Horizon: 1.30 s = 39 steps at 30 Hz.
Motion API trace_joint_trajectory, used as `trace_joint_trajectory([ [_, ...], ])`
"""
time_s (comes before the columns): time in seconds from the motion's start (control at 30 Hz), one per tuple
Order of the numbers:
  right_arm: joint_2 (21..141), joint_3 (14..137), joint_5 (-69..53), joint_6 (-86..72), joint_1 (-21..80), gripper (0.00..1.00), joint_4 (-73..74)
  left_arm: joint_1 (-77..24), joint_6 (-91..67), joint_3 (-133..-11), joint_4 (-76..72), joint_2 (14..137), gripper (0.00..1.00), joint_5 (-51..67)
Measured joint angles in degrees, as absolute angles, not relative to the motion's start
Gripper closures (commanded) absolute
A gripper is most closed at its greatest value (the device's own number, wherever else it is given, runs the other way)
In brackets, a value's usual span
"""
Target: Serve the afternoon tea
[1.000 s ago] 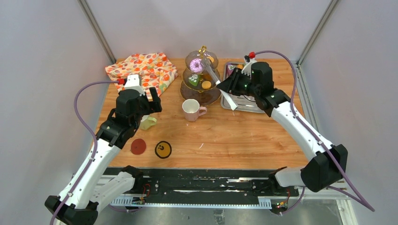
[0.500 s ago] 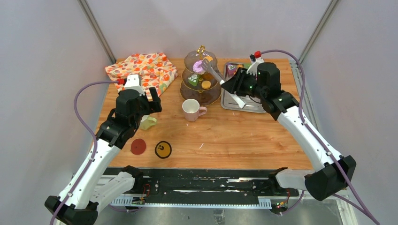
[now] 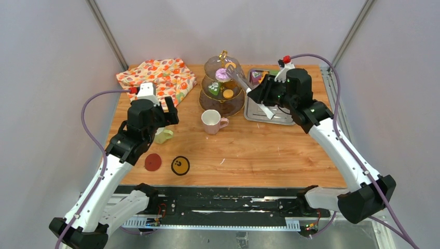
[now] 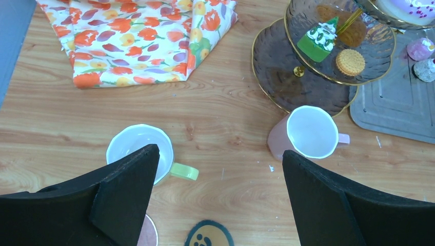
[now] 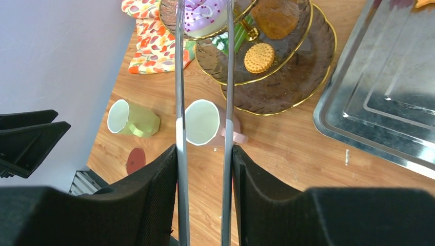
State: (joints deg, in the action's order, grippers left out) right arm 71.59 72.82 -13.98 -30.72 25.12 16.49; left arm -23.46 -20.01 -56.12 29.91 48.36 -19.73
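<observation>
The brown-glass three-tier stand (image 3: 223, 106) stands at the table's back centre. A purple doughnut (image 3: 223, 74) lies on its top tier, a green cake (image 3: 213, 88) and an orange biscuit (image 3: 228, 94) on the middle tier. My right gripper (image 3: 259, 96) is shut on metal tongs (image 5: 179, 77), whose tips reach beside the doughnut (image 5: 202, 11). The pink mug (image 3: 211, 121) stands in front of the stand. The yellow-green mug (image 3: 163, 136) is under my left gripper (image 3: 165, 113), which is open and empty above the table (image 4: 220, 159).
A steel tray (image 3: 270, 111) lies right of the stand, with small pastries (image 4: 420, 49) at its far end. A floral cloth (image 3: 158, 77) lies at the back left. A red coaster (image 3: 152, 162) and a yellow-black coaster (image 3: 180, 165) lie near the front left.
My right arm has moved slightly up and to the right with the tongs, their tips still at the top tier by the doughnut. The left arm has not moved.
</observation>
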Motion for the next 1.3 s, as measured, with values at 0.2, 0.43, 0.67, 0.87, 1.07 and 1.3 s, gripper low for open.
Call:
trace_joint_trajectory([
  [0.2, 68.82, 74.72, -11.9, -29.43, 25.04, 0.61, 18.37, -23.46, -19.99, -56.12, 29.91, 48.36, 0.05, -19.73],
  [0.43, 65.63, 75.35, -10.79, -28.88, 23.59, 0.64, 18.35, -23.46, -19.99, -56.12, 29.91, 48.38, 0.05, -19.73],
  [0.67, 62.83, 74.22, -8.56, -27.7, 19.81, 0.64, 20.6, -23.46, -19.97, -56.12, 29.91, 48.38, 0.05, -19.73],
  [0.87, 59.59, 72.73, -6.94, -25.43, 12.6, 0.64, 25.1, -23.46, -19.73, -56.12, 29.91, 48.88, 0.05, -19.64],
  [1.07, 58.28, 69.67, -8.56, -24.36, 4.45, 0.65, 27.14, -23.46, -19.49, -56.12, 29.91, 49.12, 0.05, -19.55],
  [1.3, 63.2, 66.43, -8.49, -22.39, 3.16, 0.66, 28.73, -23.46, -19.62, -56.12, 29.89, 49.36, 0.05, -19.38],
])
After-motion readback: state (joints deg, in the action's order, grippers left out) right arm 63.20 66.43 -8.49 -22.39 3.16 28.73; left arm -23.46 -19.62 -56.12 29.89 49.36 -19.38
